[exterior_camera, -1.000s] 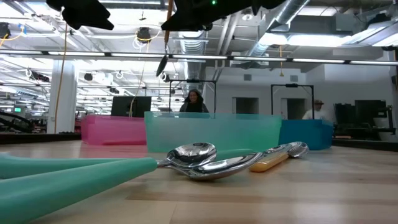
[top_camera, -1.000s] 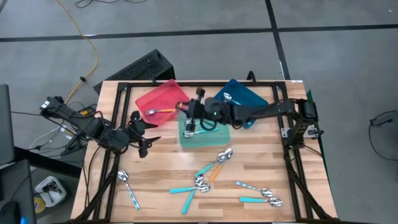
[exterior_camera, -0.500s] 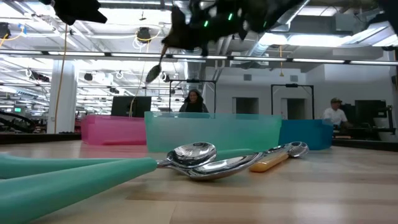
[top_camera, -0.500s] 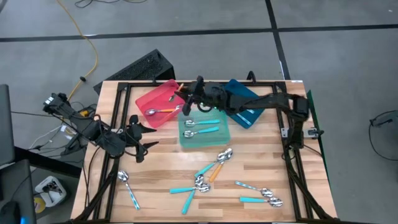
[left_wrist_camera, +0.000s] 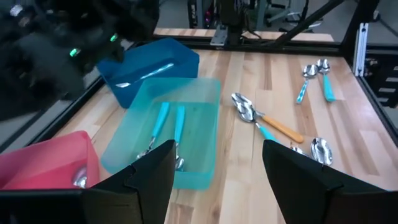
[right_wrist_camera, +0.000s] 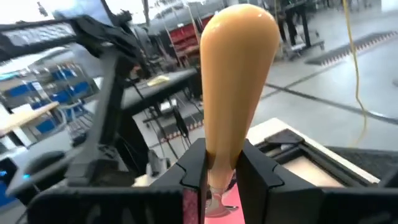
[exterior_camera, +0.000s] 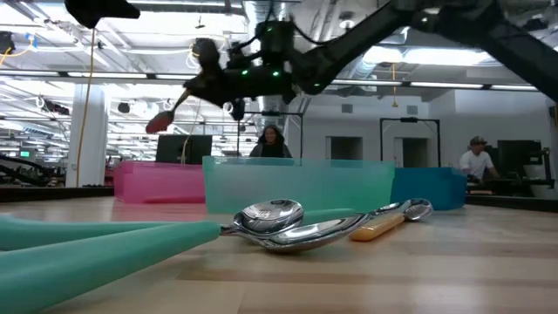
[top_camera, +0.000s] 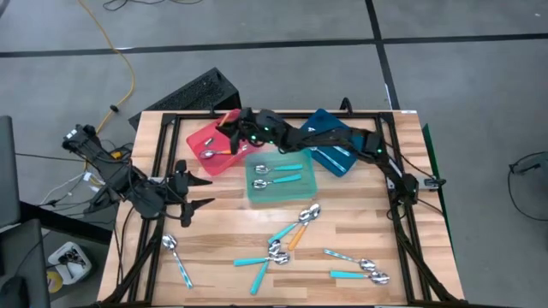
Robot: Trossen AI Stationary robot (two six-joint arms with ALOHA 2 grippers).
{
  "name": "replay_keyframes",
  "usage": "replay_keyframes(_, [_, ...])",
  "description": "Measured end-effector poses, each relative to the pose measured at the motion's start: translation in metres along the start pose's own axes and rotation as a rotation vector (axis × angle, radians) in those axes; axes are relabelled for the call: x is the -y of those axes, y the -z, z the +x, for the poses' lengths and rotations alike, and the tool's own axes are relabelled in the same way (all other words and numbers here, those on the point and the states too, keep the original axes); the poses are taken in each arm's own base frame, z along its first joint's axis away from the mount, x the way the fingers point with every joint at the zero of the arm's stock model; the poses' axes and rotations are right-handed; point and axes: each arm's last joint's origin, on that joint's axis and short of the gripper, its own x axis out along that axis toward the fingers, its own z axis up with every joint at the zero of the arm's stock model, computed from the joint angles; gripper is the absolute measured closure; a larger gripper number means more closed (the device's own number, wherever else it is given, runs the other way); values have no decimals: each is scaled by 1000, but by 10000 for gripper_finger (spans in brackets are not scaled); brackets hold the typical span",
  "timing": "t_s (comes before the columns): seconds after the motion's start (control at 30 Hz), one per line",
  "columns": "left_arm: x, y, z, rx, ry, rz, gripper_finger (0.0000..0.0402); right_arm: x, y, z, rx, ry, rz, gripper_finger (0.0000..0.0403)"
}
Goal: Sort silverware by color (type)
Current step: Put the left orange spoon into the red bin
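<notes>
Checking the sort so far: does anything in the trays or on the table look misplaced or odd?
Nothing stands out. The teal tray holds two teal spoons, the red tray an orange spoon, and the right claw carries another orange spoon above the red tray.
</notes>
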Motion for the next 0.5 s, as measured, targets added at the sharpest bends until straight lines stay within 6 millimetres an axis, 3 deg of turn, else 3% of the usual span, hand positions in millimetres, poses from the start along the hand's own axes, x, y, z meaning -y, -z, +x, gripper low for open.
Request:
replay_keyframes(0.23, [-2,-1,-7,27,16,-8,175,10,16,26,-91,35,23,322])
replay_keyframes(0.5, [-2,-1,-12,42,34,-13,175,27,28,24,-91,55,137,322])
